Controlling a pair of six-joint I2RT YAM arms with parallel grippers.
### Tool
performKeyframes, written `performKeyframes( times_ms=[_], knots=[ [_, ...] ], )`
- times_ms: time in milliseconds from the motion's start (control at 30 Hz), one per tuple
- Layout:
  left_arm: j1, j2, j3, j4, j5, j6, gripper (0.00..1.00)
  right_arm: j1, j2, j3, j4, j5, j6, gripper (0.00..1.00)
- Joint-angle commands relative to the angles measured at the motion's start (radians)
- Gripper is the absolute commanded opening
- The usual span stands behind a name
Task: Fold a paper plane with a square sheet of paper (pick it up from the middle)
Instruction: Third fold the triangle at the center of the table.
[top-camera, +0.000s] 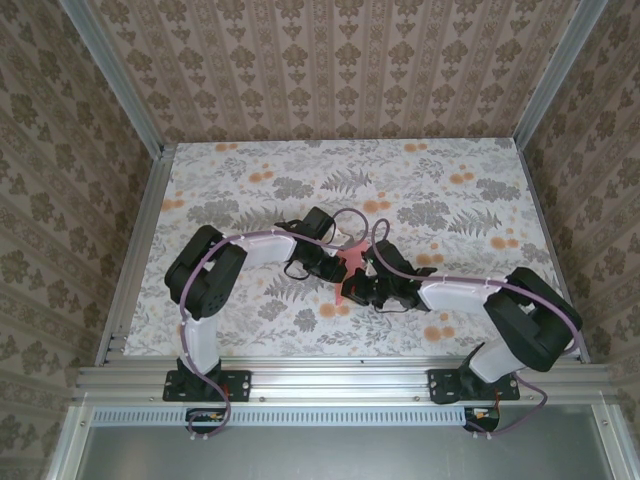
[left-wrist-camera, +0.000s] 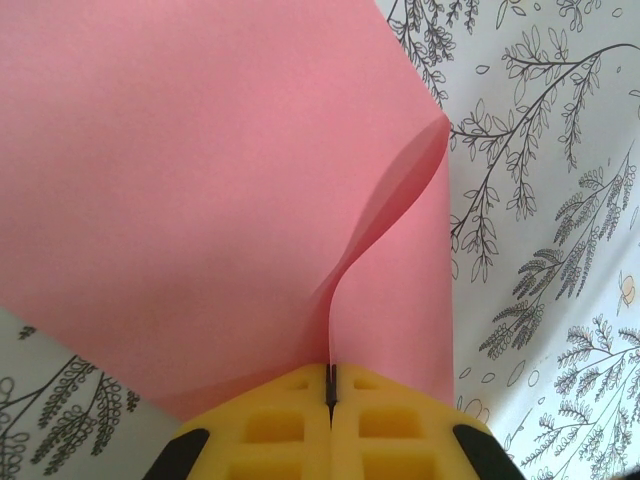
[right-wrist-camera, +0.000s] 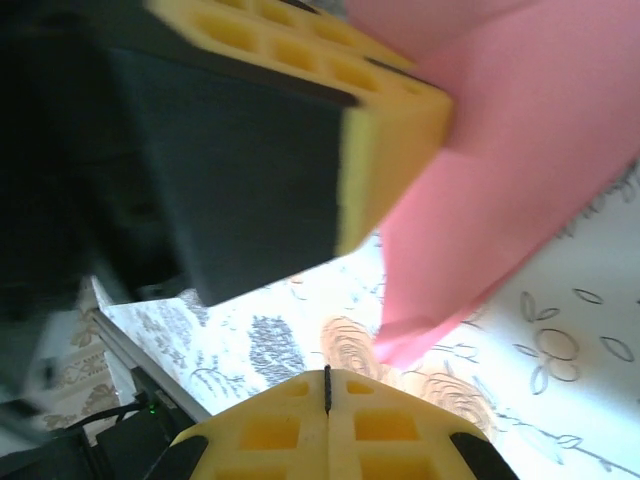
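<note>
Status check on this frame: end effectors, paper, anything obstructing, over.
Left end effector shut on the square sheet of paper, sheet curled. Right end effector shut, empty, paper tip just ahead. No obstruction seen.

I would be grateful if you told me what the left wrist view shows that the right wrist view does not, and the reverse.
Left wrist view: the pink paper pinched edge-on in the shut left end effector, with a curled fold rising above the grip.
Right wrist view: the left end effector seen from outside, the paper coming out past its yellow pad; the right end effector shut on nothing; the table edge.
Both: the pink paper above the flower-printed tablecloth.
</note>
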Motion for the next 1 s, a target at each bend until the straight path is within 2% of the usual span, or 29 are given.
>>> performKeyframes(
  times_ms=[0,233,567,767,967],
  knots=[
    [-0.001,0.025,-0.018,-0.048,-0.027,0.014,0.0,0.008,0.016,0.036,-0.043,0.021,-0.023,0.0],
    [0.0,0.028,-0.011,-0.053,-0.023,0.013,0.0,0.019,0.128,0.055,0.049,0.0,0.008,0.0],
    [-0.001,0.023,-0.017,-0.053,-0.026,0.013,0.0,0.02,0.185,0.033,-0.044,0.017,-0.022,0.0],
    [0.0,0.022,-0.019,-0.047,-0.032,0.011,0.0,0.02,0.228,0.034,0.017,-0.005,-0.005,0.0],
    [0.0,0.023,-0.025,-0.047,-0.035,0.01,0.0,0.019,0.112,0.033,-0.014,0.026,-0.018,0.0]
  ],
)
